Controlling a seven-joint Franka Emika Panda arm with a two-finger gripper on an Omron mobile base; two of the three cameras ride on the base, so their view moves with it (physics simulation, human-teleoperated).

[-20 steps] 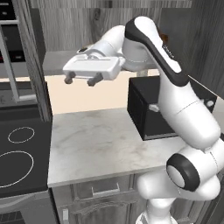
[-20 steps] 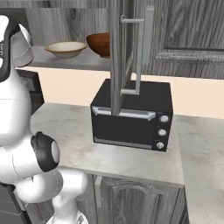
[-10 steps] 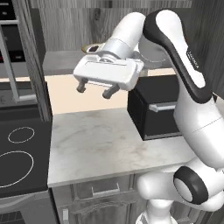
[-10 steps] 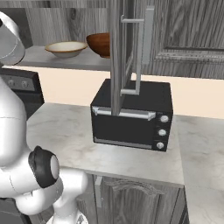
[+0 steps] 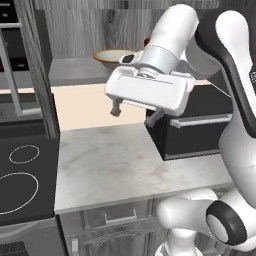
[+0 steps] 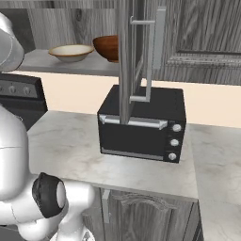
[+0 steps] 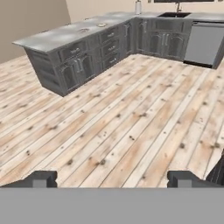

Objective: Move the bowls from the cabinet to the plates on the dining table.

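While my gripper (image 5: 133, 115) hangs wide open and empty above the pale marbled stone counter (image 5: 120, 165), the shallow cream-beige round bowl (image 5: 113, 56) sits behind and just above my jaws on the grey wood-grain cabinet's (image 6: 197, 37) shelf. The deep glossy reddish-brown wooden bowl (image 6: 106, 47) stands just beside it, above the black boxy oven (image 6: 141, 124).
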